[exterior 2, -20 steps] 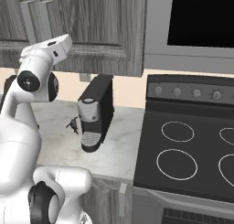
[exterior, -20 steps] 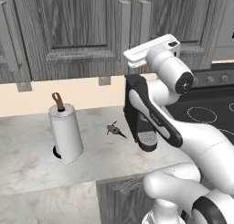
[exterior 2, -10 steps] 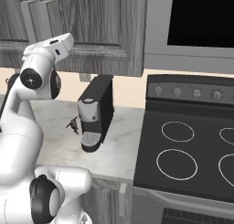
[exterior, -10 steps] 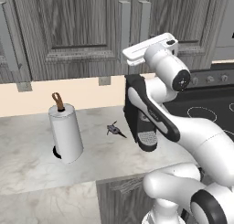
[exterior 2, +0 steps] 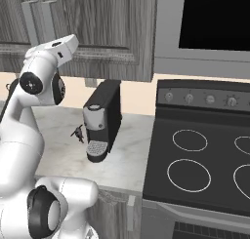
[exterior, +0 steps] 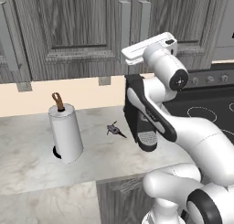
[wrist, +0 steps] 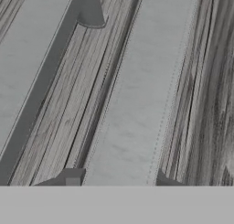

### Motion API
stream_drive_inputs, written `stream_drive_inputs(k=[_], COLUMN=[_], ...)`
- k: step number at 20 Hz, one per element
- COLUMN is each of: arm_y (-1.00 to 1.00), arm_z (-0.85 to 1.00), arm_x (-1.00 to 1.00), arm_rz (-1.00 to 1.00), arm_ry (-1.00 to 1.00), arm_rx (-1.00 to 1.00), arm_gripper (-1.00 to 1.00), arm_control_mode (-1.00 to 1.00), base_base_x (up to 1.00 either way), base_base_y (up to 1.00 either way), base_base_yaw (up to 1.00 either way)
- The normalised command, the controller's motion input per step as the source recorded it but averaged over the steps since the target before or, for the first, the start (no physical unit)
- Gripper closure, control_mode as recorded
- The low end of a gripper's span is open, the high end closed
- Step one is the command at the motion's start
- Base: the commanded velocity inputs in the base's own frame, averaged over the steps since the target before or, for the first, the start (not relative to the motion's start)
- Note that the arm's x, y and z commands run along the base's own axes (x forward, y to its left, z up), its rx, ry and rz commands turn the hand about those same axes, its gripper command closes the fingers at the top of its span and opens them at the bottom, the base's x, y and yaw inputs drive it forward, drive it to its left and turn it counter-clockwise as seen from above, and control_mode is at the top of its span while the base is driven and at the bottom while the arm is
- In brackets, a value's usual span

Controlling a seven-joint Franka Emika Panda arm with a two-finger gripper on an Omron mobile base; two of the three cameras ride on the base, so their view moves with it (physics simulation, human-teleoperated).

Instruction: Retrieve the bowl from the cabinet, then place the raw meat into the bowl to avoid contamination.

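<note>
Gripper [wrist: 116, 179] up at the closed cabinet [exterior: 82, 31], fingertips either side of a door handle [wrist: 137, 95].
Tips sit tight to the bar's edges; firm pinch or not, cannot tell. Meat [exterior: 115, 130] lies well below on the counter [exterior: 27, 154], between towel roll [exterior: 66, 132] and coffee machine [exterior 2: 103, 118].
</note>
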Motion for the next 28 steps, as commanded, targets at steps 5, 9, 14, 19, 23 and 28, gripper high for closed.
stream_drive_inputs(k=[5,9,14,19,23,28], arm_y=[0.02,0.00,0.00,0.00,0.00,-0.02], arm_z=[0.00,0.00,0.00,0.06,0.18,0.17], arm_x=[0.03,0.00,-0.19,-0.40,-0.44,-0.56], arm_rz=[0.00,0.00,0.00,0.00,0.00,-0.01], arm_ry=[0.00,0.00,0.03,0.12,0.18,0.20], arm_rx=[0.00,0.00,0.00,0.00,-0.02,-0.04], arm_gripper=[1.00,1.00,1.00,1.00,1.00,1.00], arm_control_mode=[-1.00,-1.00,-1.00,-1.00,-1.00,-1.00], base_base_x=[0.00,0.00,0.00,0.00,0.00,0.00], base_base_y=[0.00,0.00,0.00,0.00,0.00,0.00], base_base_yaw=[0.00,0.00,0.00,0.00,0.00,0.00])
